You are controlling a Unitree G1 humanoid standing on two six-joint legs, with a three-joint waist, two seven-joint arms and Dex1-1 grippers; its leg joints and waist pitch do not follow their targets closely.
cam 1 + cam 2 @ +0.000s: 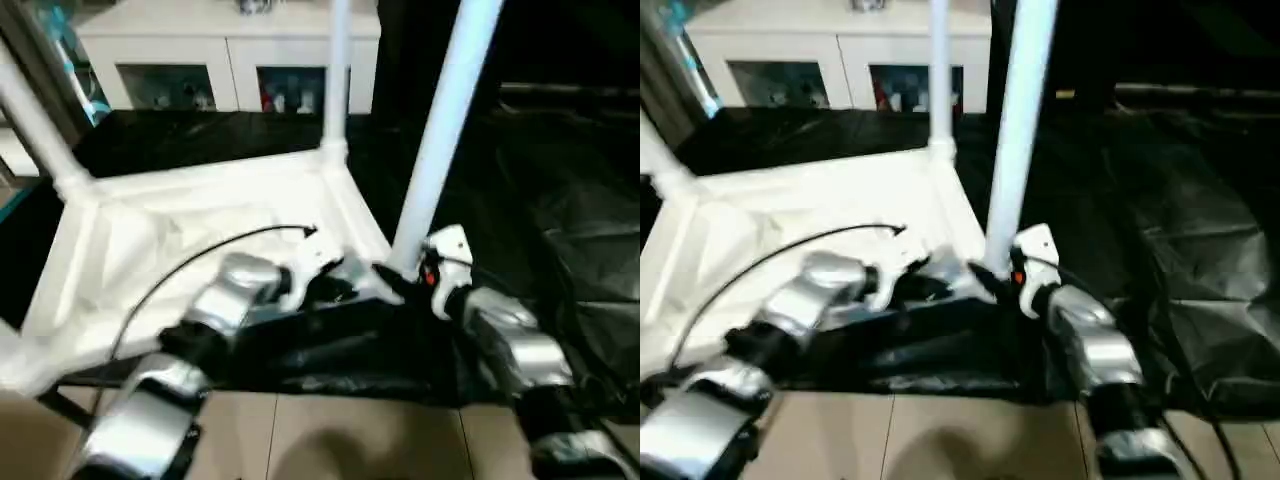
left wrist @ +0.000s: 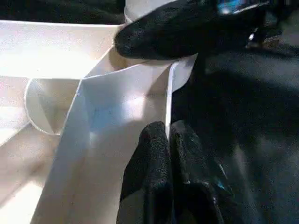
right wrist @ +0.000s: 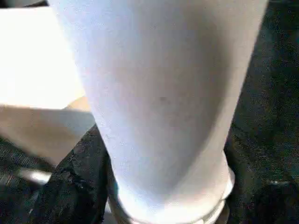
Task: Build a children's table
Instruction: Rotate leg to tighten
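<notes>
The children's table lies upside down on a black sheet, its white underside facing up with three legs standing in corner sockets. My left gripper is shut on the thin rim of the top beside the near right corner, one finger on each side of the wall. My right gripper is closed around the base of the near right leg, which stands tilted in its socket. In the right wrist view this leg sits between my black fingers.
A white cabinet with glass-fronted compartments stands behind the table. Crumpled black sheet covers the floor to the right. Tan floor tiles lie nearest me. A black cable arcs over the table top from my left arm.
</notes>
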